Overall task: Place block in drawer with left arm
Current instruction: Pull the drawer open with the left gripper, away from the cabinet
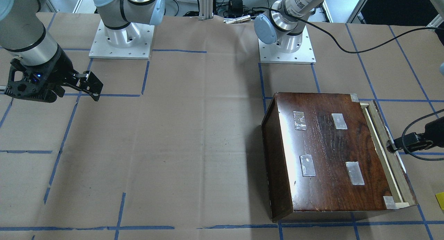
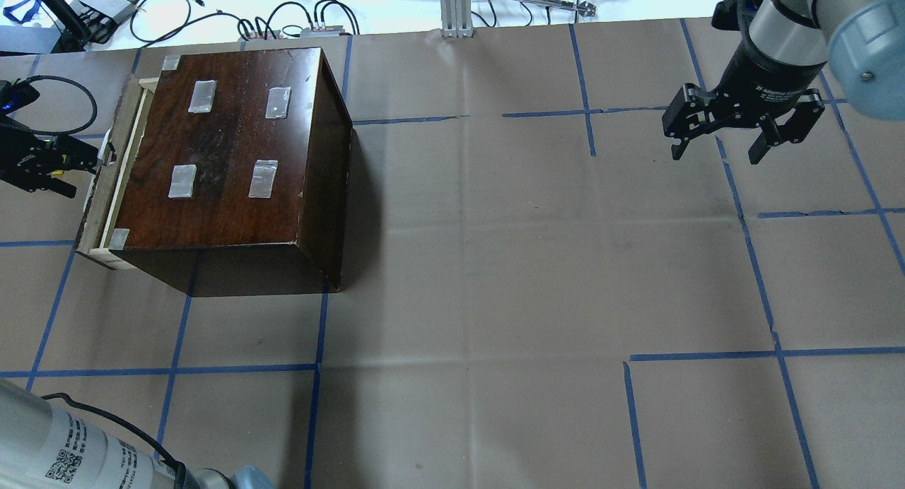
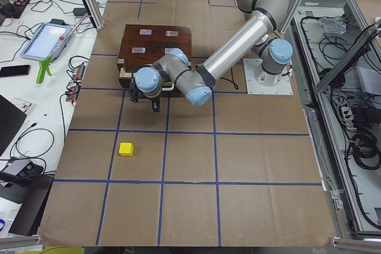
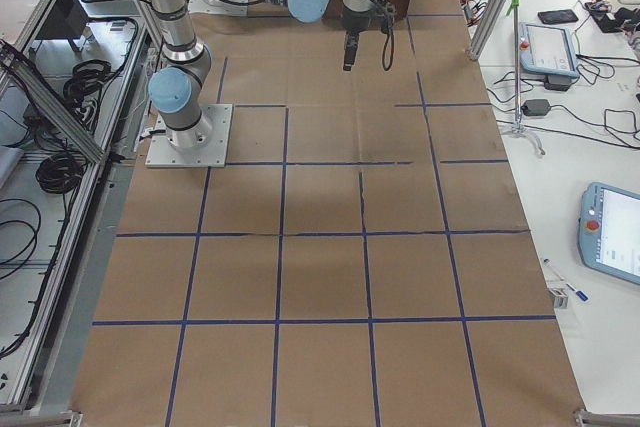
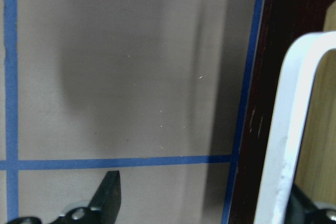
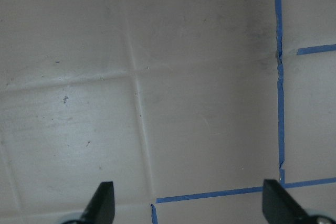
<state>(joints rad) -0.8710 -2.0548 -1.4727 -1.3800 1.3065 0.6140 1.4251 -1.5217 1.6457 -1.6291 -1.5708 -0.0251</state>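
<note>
The yellow block (image 3: 125,149) lies on the paper-covered table, well away from the box; its edge shows at the right border of the front view (image 1: 440,200). The dark-brown box (image 2: 233,164) has its drawer (image 2: 106,185) pulled out a little, showing a strip of pale wood (image 1: 385,153). My left gripper (image 2: 78,169) is at the drawer's front, open. In the left wrist view (image 5: 210,203) the white handle (image 5: 286,129) stands between the fingers, close to one of them. My right gripper (image 2: 717,150) is open and empty, far from the box.
The brown paper table carries a grid of blue tape lines (image 2: 318,369). The arm bases (image 1: 121,39) stand at the back. Cables and devices (image 2: 283,22) lie beyond the table's far edge. A loose black cable (image 1: 347,42) runs to the left wrist.
</note>
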